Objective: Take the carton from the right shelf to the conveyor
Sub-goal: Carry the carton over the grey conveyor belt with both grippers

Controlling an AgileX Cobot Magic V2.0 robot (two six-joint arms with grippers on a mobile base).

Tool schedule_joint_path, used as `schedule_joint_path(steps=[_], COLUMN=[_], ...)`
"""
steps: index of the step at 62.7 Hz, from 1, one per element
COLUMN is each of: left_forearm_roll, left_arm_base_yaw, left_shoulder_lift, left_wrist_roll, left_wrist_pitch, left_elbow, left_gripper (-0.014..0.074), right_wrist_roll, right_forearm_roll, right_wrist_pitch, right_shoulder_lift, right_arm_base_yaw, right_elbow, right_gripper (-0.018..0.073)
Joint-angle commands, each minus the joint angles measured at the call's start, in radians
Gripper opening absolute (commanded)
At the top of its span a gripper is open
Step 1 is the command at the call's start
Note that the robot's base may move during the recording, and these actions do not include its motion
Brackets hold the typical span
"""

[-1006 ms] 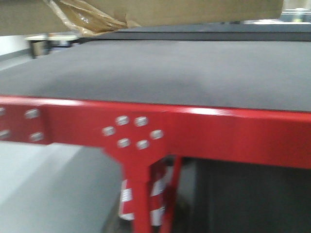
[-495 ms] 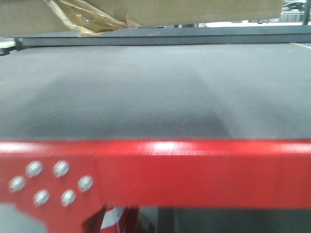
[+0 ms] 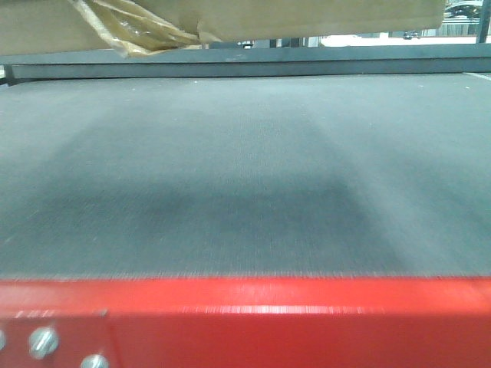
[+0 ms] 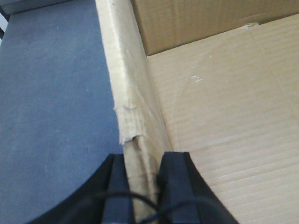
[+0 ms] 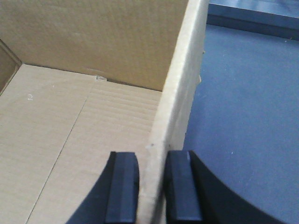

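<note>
At the carton's (image 4: 224, 116) left wall, the left gripper (image 4: 144, 164) is clamped on the cardboard, with one finger outside and one inside. The carton is held above the conveyor (image 3: 245, 176). In the front view its underside shows over the far edge, with a wad of tape (image 3: 134, 31) toward the far left corner. The red edge (image 3: 268, 314) runs along the front. At the right wall, the right gripper (image 5: 150, 163) pinches the cardboard in the same way.
</note>
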Motion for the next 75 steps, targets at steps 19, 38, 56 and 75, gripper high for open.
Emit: schedule_joint_path(steps=[19, 38, 56, 75], left_forearm_roll=[0.077, 0.077, 0.077, 0.077], left_arm_base_yaw=[0.002, 0.002, 0.002, 0.002], left_shoulder_lift=[-0.008, -0.008, -0.008, -0.008], left_wrist_roll=[0.015, 0.015, 0.015, 0.015], left_wrist_pitch=[0.017, 0.017, 0.017, 0.017], left_elbow=[-0.002, -0.002, -0.002, -0.002], left_gripper=[-0.0018, -0.0018, -0.0018, -0.0018], right_wrist_roll=[-0.003, -0.003, -0.003, -0.003], right_forearm_roll=[0.0, 0.0, 0.0, 0.0], right_wrist_pitch=[-0.051, -0.051, -0.051, -0.051], right_shoulder_lift=[-0.022, -0.022, -0.022, -0.022], right_arm_base_yaw=[0.0, 0.0, 0.0, 0.0], right_elbow=[-0.01, -0.01, -0.01, -0.01], right_gripper=[-0.0069, -0.0069, -0.0069, -0.0069])
